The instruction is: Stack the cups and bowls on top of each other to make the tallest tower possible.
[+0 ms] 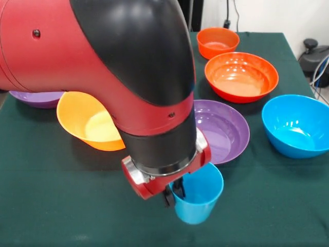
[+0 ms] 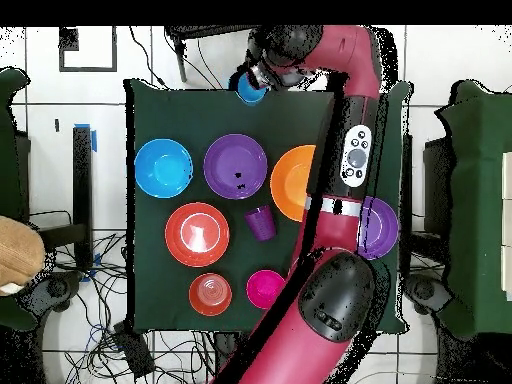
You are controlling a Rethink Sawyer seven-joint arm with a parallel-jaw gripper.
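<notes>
Nearest the front camera I have the light blue cup [image 1: 198,194], held upright just above the green table [image 1: 61,206] with its mouth up and its long axis vertical, narrowing toward the base. My gripper [image 1: 173,194] is right at its rim on the picture's left: one dark finger reaches down inside the cup and another shows just outside the wall, so the fingers look clamped on the cup's wall. In the overhead view the cup [image 2: 251,89] is close to the table's far edge, with the red arm [image 2: 345,150] stretched right across the cloth to reach it.

Just behind the cup I see a purple bowl [image 1: 222,128], mouth up. To its right in the front view sits the blue bowl [image 1: 297,126], also mouth up and apart from it. On the other side, the big orange bowl [image 1: 85,123] looks tilted, its opening leaning toward the camera, and the arm covers part of it.

Further back, a large red-orange bowl [image 1: 241,76] stands mouth up, and beyond it a smaller red-orange bowl [image 1: 218,42]. A second purple bowl [image 1: 36,98] peeks out under the arm at the left.

From overhead I also pick out the purple cup [image 2: 260,222] lying on its side between the bowls, and a small magenta bowl [image 2: 265,288] beside the small red-orange one.
</notes>
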